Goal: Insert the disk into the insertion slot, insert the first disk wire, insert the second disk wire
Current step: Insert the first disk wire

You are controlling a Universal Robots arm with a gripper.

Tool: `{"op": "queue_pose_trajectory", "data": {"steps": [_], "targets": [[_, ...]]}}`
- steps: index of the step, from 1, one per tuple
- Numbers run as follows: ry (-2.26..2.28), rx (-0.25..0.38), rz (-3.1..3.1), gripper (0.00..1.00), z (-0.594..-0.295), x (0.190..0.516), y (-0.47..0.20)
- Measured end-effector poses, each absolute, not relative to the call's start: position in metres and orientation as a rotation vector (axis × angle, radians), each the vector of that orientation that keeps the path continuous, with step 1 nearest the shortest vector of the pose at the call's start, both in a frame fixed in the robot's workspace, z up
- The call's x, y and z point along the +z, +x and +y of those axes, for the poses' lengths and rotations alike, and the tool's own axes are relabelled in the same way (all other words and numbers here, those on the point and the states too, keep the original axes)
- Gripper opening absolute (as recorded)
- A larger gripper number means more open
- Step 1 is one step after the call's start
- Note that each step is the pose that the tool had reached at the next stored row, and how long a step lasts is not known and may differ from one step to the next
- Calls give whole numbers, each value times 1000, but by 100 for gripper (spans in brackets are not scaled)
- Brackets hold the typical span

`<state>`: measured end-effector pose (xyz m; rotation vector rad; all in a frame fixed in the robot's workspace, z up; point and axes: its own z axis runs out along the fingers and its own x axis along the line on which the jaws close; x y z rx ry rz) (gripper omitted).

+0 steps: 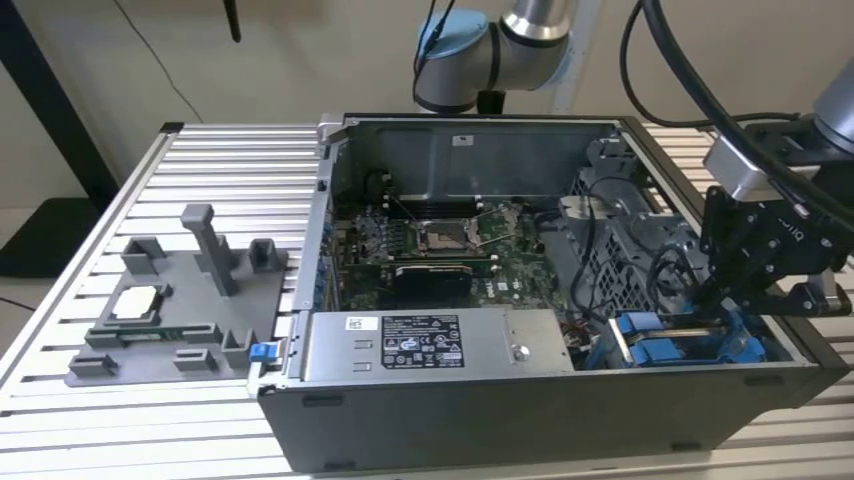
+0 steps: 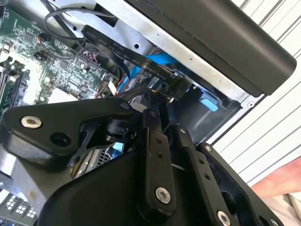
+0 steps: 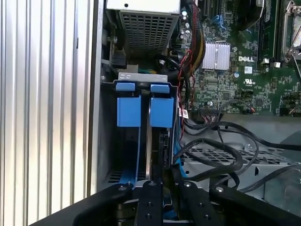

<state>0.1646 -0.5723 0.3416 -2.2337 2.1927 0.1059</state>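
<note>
The disk (image 3: 161,112) stands on edge in its blue carrier inside the insertion slot (image 3: 141,77), at the case's near corner on the exterior view's right (image 1: 674,345). My gripper (image 1: 731,300) hangs just above that bay. In both wrist views its fingers meet closely (image 3: 163,176), pinched on the plug end of a flat black disk wire (image 2: 175,85) beside the blue carrier. The wire runs back toward the motherboard. The plug's mating side is hidden behind the fingers (image 2: 151,117).
The open computer case (image 1: 534,420) lies on a slatted table (image 1: 214,170). A perforated grey cage (image 3: 221,160) with loose black cables (image 3: 221,136) flanks the bay. The power supply (image 1: 427,345) and motherboard (image 1: 427,240) lie beyond. A grey parts fixture (image 1: 174,320) sits at the exterior view's left.
</note>
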Motion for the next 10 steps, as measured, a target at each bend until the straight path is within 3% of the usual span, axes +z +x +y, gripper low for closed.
{"op": "queue_pose_trajectory", "data": {"steps": [10], "targets": [[-2228, 104, 2187, 0, -571, 339, 165]]}}
